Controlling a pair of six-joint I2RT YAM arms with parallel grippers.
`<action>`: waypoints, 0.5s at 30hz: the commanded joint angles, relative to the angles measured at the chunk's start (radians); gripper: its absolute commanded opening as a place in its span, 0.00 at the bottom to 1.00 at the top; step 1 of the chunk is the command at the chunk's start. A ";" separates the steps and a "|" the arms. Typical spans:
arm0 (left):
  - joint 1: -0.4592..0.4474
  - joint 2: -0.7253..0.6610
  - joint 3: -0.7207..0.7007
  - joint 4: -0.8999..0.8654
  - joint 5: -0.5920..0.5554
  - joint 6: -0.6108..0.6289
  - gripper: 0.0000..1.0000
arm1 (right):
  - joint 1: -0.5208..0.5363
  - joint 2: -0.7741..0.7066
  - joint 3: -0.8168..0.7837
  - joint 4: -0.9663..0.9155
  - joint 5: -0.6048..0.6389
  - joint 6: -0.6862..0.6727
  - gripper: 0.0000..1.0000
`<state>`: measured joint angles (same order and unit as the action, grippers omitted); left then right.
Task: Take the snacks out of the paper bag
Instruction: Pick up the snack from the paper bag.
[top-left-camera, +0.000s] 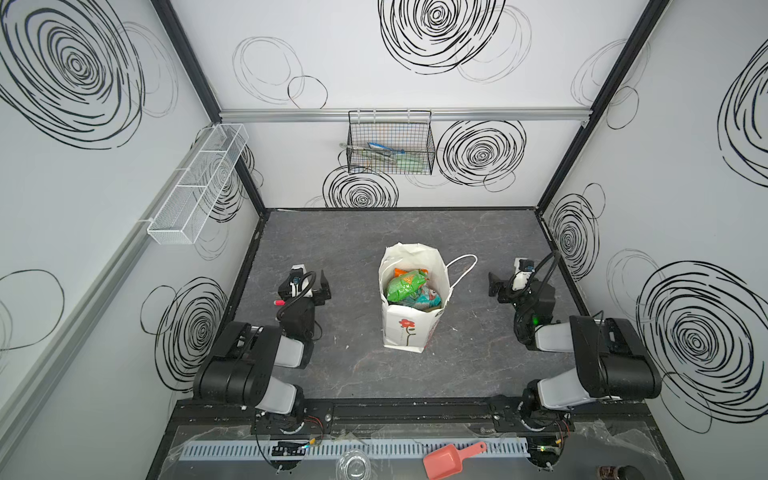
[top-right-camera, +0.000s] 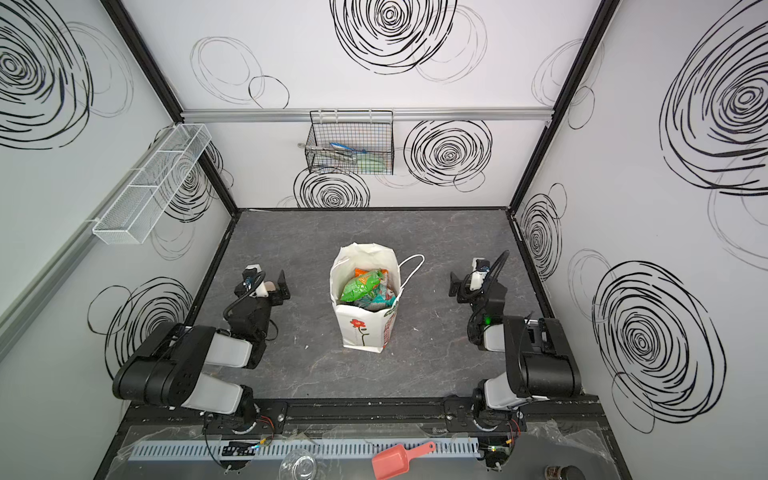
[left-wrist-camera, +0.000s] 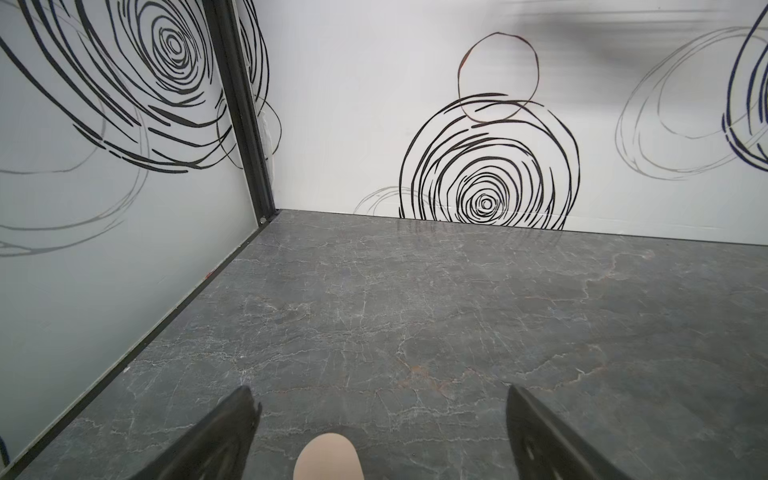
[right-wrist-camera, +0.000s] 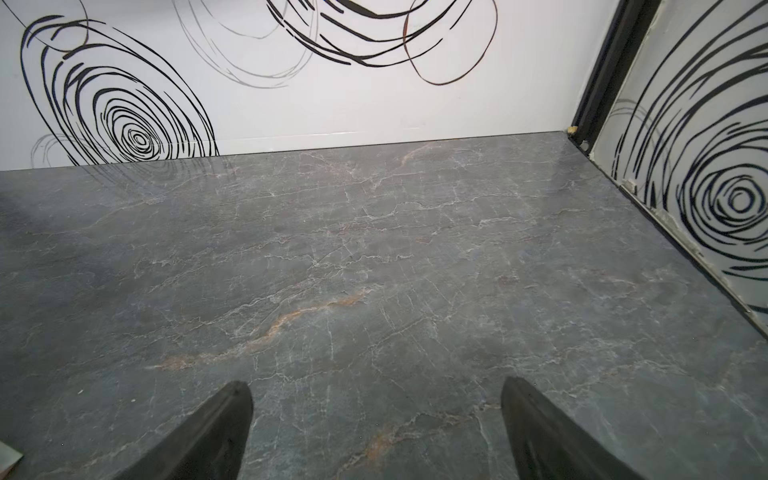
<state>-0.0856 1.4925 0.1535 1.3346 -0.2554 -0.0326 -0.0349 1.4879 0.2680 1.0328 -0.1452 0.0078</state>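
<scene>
The white paper bag (top-left-camera: 405, 332) (top-right-camera: 359, 334) with a red flower print stands upright and open in the middle of the dark table in both top views. Its cord handle (top-left-camera: 462, 266) hangs to the right. Inside lie the snacks: a green packet (top-left-camera: 405, 286) (top-right-camera: 359, 287) on top, an orange one (top-left-camera: 400, 272) behind it and a teal one (top-left-camera: 427, 297) beside it. My left gripper (top-left-camera: 309, 277) (top-right-camera: 268, 281) (left-wrist-camera: 380, 399) is open to the left of the bag, apart from it. To the bag's right, my right gripper (top-left-camera: 509, 276) (top-right-camera: 469, 277) (right-wrist-camera: 376, 392) is open too. The right wrist view shows only bare table between the fingers; the left one also shows a beige rounded thing at the bottom edge.
A black wire basket (top-left-camera: 390, 143) hangs on the back wall and a white mesh shelf (top-left-camera: 199, 183) on the left wall. In front of the arm bases lie a pink scoop (top-left-camera: 449, 459), a clear plastic cup (top-left-camera: 353, 463) and a dark jar (top-left-camera: 615, 471).
</scene>
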 joint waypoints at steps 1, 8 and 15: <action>-0.006 0.008 0.016 0.080 -0.007 0.013 0.96 | -0.003 -0.007 0.004 0.046 0.007 0.013 0.97; 0.003 0.006 0.017 0.074 0.014 0.006 0.96 | -0.010 -0.005 0.008 0.040 0.021 0.026 0.97; 0.008 0.006 0.014 0.080 0.011 0.001 0.96 | -0.011 -0.004 0.008 0.040 0.022 0.027 0.97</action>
<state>-0.0841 1.4925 0.1535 1.3346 -0.2481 -0.0334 -0.0414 1.4879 0.2680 1.0325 -0.1314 0.0261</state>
